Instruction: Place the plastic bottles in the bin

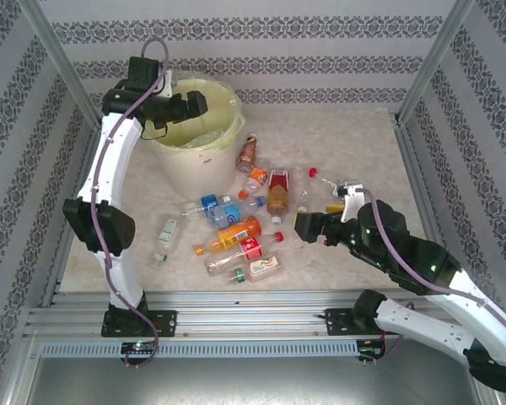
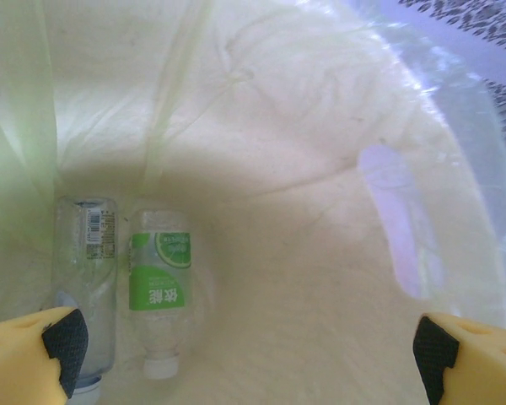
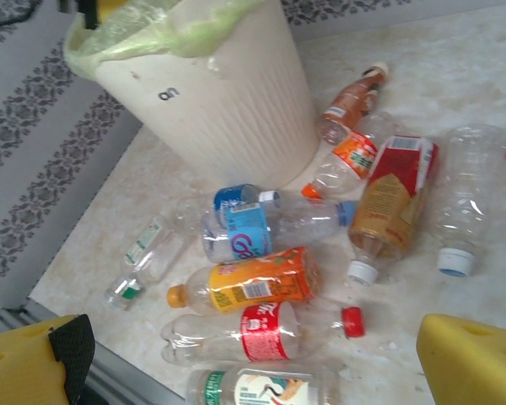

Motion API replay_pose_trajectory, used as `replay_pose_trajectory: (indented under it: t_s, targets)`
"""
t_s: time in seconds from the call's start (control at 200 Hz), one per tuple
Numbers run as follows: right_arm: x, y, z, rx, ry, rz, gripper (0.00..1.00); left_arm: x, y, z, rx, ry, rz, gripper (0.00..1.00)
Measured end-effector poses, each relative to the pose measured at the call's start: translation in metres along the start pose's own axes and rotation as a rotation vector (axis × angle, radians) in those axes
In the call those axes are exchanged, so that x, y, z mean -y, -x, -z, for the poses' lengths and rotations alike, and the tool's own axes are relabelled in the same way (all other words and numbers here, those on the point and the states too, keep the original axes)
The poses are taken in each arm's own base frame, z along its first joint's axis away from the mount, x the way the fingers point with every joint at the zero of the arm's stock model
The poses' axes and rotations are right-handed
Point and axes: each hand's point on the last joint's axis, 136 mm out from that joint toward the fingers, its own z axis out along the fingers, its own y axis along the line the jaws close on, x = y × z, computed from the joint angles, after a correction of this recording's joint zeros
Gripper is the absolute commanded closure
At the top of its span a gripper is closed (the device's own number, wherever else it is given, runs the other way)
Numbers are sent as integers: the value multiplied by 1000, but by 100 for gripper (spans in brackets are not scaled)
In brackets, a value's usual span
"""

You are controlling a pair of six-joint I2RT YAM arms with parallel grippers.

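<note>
I'm seeing the left gripper point(image 1: 196, 105) hanging over the mouth of the bin point(image 1: 185, 173), jaws wide apart, nothing between them. The left wrist view is looking straight down between the left gripper point(image 2: 246, 346) fingers point(image 2: 63, 344) into the bag-lined bin point(image 2: 320, 169). Two of the plastic bottles are lying side by side on its bottom: a green-label bottle point(image 2: 158, 295) and a clear bottle point(image 2: 88, 270) with a barcode sticker.

The bin is standing toward the table's point(image 1: 363, 143) far left corner. The rest of the bottles are lying scattered mid-table, from just beside the bin wall point(image 3: 228, 110) down toward the near edge.

In that pile I'm picking out:
- an orange-label bottle point(image 1: 236, 234) point(image 3: 257, 285)
- a red-label bottle point(image 1: 251, 249) point(image 3: 266, 332) just nearer than it
- a blue-label bottle point(image 1: 219, 208) point(image 3: 253, 232)
- a brown tea bottle point(image 1: 277, 192) point(image 3: 396, 202)

The right gripper point(image 1: 308, 226) is hovering at the right side of the pile, jaws spread and empty. Its wrist view is framing the orange and red bottles between the right gripper point(image 3: 253, 359) fingers point(image 3: 72, 350)
</note>
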Motion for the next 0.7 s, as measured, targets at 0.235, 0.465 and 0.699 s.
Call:
replay_pose_trajectory:
  t_s: [0.235,0.465,0.699]
  targets:
    - [8,-2,4,0,-34,-11,2,24,5,66,106,-29,-58,0]
    - [13,-14,0,-51,-57,-10,2,44,-26,135,175,-64,-131,0]
    - [13,-36,-12,-137,-41,-2,2,58,-112,155,102,-80,-224,0]
